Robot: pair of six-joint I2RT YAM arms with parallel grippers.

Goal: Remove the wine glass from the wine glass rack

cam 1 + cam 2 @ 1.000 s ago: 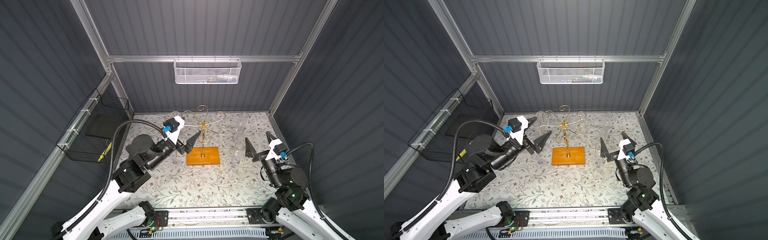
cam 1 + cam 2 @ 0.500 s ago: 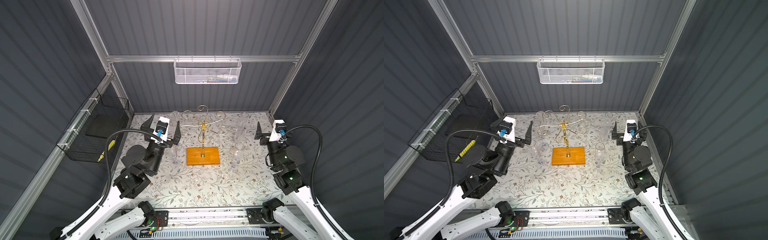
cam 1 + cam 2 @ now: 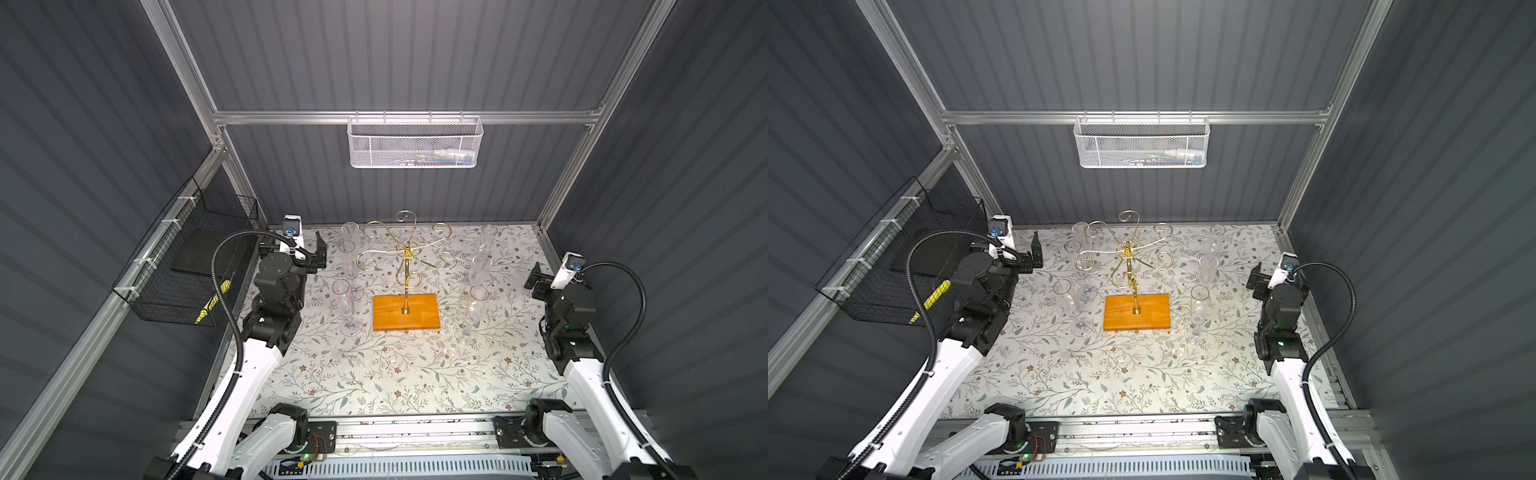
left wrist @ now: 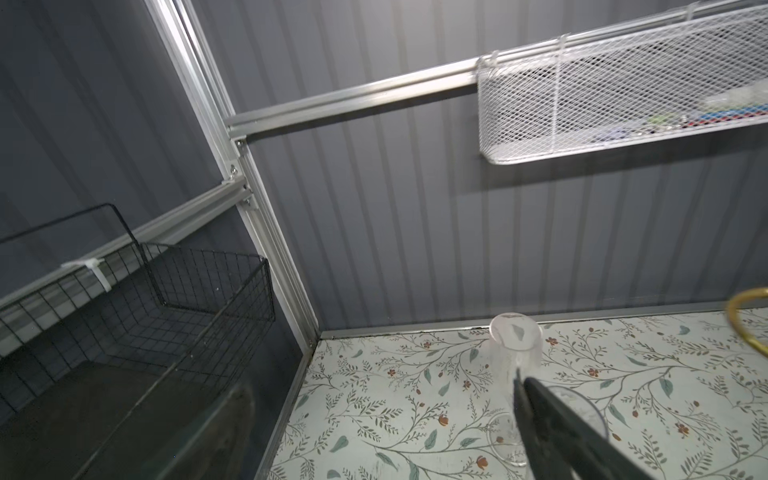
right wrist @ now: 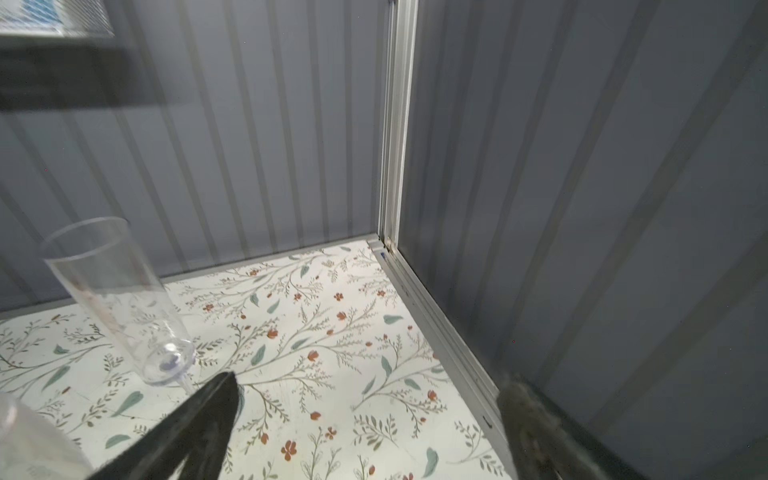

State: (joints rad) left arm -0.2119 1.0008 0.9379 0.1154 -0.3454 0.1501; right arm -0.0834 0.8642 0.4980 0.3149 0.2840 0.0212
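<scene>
The gold wine glass rack (image 3: 406, 266) (image 3: 1130, 270) stands mid-table on its orange-brown wooden base (image 3: 406, 312); its curled arms look bare. Several clear wine glasses stand upright on the table, two to its left (image 3: 350, 253) (image 3: 345, 303) and three to its right (image 3: 471, 307). My left gripper (image 3: 307, 254) (image 4: 374, 415) is open by the left wall, a glass (image 4: 515, 345) just beyond one finger (image 4: 552, 424). My right gripper (image 3: 536, 276) (image 5: 368, 399) is open near the right wall, apart from a glass (image 5: 120, 299).
A white mesh basket (image 3: 415, 143) hangs on the back rail. A black wire basket (image 3: 187, 257) is fixed to the left wall beside my left arm. The floral table cover (image 3: 395, 374) runs to the aluminium frame edges.
Both arms have pulled back from the rack towards the side walls. My left gripper swung away from the rack's pole, and my right gripper moved back and rightwards. Both stayed open.
</scene>
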